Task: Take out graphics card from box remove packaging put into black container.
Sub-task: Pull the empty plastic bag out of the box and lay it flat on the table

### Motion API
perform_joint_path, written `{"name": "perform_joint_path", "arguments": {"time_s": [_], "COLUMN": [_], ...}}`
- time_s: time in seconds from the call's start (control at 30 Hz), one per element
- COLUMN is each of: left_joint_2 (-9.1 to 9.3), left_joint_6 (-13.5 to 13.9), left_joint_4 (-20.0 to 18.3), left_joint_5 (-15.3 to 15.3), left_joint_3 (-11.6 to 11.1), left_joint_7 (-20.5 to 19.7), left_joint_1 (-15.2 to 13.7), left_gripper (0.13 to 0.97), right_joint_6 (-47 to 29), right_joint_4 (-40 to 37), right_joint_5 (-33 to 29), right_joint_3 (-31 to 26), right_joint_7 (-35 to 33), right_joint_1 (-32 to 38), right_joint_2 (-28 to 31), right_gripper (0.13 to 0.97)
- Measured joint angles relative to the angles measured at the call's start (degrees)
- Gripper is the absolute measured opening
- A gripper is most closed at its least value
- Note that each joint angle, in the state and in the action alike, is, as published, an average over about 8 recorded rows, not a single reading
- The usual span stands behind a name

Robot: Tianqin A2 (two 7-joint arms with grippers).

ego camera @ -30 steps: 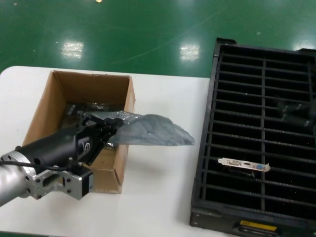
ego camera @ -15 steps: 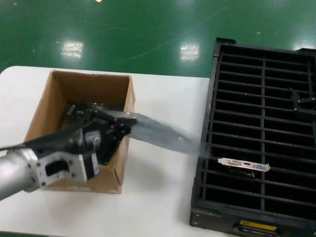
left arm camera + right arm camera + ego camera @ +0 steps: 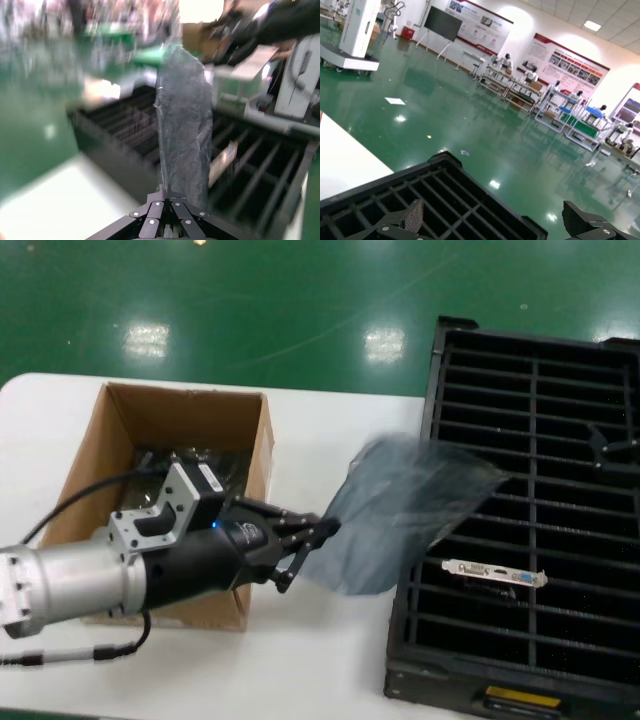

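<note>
One graphics card (image 3: 495, 573) already lies in the black container (image 3: 432, 420) at lower right, so our left claw (image 3: 312, 542), shut on the packaging (image 3: 400, 510) at frame centre, carries it empty, while our right claw (image 3: 495, 225) gapes idle.

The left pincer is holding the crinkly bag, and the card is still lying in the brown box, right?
Not quite. The left pincer does hold the bag, but the card stands in the black tray, not the box. The head view shows it.
</note>
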Motion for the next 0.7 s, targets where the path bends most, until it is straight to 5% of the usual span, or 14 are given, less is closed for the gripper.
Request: {"name": "perform_joint_path", "arguments": {"time_s": [0.17,0.37,0.53,0.7], "left_joint_2": [5.09,9.2,11.65,12.89], "left_joint_6": [5.3,7.0,6.3,5.6], "left_joint_4": [4.6,7.7,9.9,10.6], "left_joint_5": [13.6,26.1,29.8,29.4], "left_joint_3": [-3.5,-5.6,-6.5,-7.4], "left_joint_7": [-13.7,-26.7,-30.8,-31.0], "left_joint_1": [0.1,-1.2,-3.1,-4.5], "left_gripper": [0.139,0.146,0.159,0.203], "right_joint_6": [0.0,0.0,0.0,0.0], "right_joint_4": [0.0,0.0,0.0,0.0], "right_joint_5": [0.0,0.0,0.0,0.0], "right_joint_3": [0.0,0.0,0.0,0.0], "right_joint_7": [0.0,0.0,0.0,0.0], "right_joint_1": [0.0,0.0,0.0,0.0], "right_joint_2": [0.0,0.0,0.0,0.0], "right_gripper": [0.966,0.966,0.966,0.966]}}
